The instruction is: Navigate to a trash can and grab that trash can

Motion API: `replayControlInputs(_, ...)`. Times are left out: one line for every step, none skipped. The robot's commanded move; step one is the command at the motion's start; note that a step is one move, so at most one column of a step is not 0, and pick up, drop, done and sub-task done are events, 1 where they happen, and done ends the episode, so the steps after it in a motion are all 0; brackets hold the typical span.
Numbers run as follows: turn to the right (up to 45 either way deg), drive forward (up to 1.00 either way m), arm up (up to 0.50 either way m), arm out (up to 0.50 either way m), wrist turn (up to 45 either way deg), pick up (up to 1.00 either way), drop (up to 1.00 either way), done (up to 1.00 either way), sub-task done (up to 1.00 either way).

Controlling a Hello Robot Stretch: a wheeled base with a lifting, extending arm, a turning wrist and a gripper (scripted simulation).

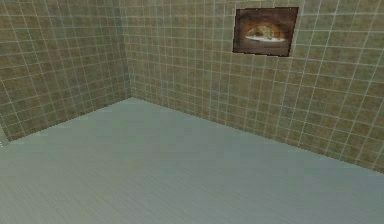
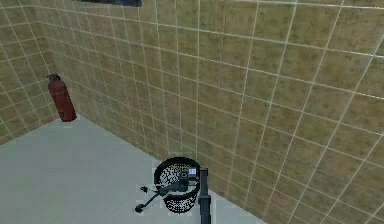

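A black mesh trash can [image 2: 178, 186], round with an open top, stands on the pale floor close to the tiled wall in the arm side view. The dark arm bar [image 2: 204, 200] rises from the bottom edge along the can's right side. The gripper [image 2: 146, 198] reaches out at the can's left side, its thin fingers low over the floor. With the can standing right behind it, I cannot tell whether the gripper holds anything or touches the can.
A red fire extinguisher [image 2: 60, 97] stands against the tiled wall at the arm side view's left. In the forward view a framed picture [image 1: 265, 30] hangs on the tiled wall at upper right, above bare grey floor [image 1: 150, 160] that runs into a corner.
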Motion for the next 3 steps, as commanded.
replayControlInputs(0.0, 0.0, 0.0, 0.0, 45.0, 0.0, 0.0, 0.0, 0.0)
replayControlInputs(0.0, 0.0, 0.0, 0.0, 27.0, 0.0, 0.0, 0.0, 0.0)
replayControlInputs(0.0, 0.0, -0.3, 0.0, 0.0, 0.0, 0.0, 0.0, 0.0)
